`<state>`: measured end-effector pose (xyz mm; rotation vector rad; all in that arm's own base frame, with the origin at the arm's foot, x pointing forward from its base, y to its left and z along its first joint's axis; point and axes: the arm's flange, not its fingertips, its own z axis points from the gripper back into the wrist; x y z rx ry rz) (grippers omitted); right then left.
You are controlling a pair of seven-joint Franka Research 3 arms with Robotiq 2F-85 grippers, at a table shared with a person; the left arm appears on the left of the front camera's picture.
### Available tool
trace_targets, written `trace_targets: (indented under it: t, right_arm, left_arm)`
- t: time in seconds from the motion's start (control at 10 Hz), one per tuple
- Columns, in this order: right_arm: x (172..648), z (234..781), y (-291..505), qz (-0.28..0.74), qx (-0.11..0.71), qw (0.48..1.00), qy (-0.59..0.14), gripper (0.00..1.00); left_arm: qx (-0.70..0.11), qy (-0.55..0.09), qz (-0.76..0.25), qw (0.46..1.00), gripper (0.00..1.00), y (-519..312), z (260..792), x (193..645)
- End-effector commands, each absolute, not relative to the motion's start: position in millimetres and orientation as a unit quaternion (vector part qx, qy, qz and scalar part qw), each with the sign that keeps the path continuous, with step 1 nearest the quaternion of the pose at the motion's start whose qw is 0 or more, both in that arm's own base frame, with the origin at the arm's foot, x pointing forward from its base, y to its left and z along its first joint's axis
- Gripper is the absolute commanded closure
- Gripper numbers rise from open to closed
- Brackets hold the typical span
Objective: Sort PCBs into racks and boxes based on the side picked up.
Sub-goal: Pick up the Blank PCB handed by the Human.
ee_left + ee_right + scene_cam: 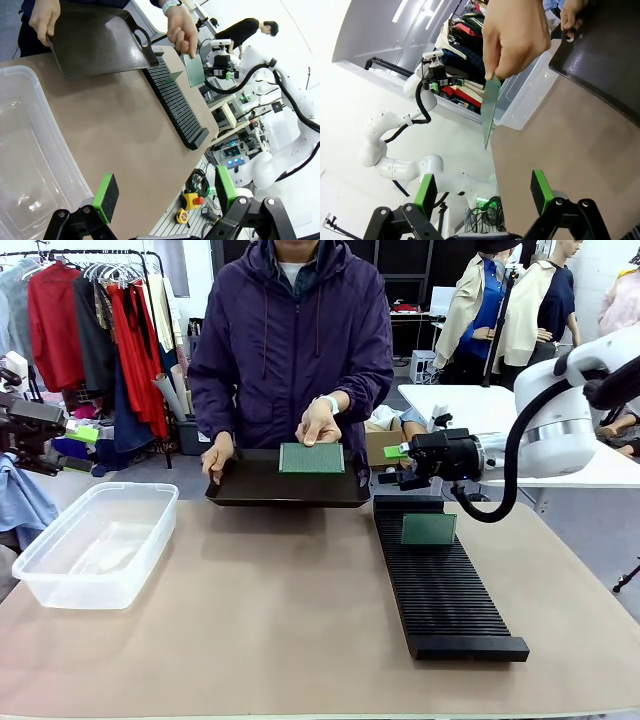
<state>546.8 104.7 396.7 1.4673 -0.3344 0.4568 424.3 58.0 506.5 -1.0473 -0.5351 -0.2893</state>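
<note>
The person's hand (318, 425) holds one green PCB (311, 457) upright over the dark tray (260, 485). The same PCB (491, 112) is edge-on in the right wrist view, ahead of my open right gripper (483, 192), which holds nothing. In the front view my right gripper (390, 466) hovers just right of that board, behind the black rack (440, 585). Another PCB (428, 529) stands in a slot near the rack's far end. The clear tub (95, 540) sits at the left. My left gripper (165, 192) is open above the tub (25, 150), far from the held PCB (194, 70).
The person's other hand (217, 456) grips the tray's left edge. My left arm (25, 425) hangs at the far left edge. A white table (470, 405) stands behind the right arm. Bare tabletop (280, 610) lies between tub and rack.
</note>
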Motion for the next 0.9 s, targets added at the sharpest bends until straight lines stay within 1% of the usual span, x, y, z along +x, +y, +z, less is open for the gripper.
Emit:
trace_targets:
  t: [0.0,0.8]
  right_arm:
    - [561.6,401.5,124.3,0.203,0.660,0.707,-0.156,0.00]
    - [587.5,403.9,174.8,0.181,0.662,0.709,-0.164,0.00]
  left_arm:
    - [-0.495,-0.251,-0.138,0.820,0.00,58.0,508.1,422.8]
    - [-0.495,-0.251,-0.138,0.820,0.00,58.0,508.1,422.8]
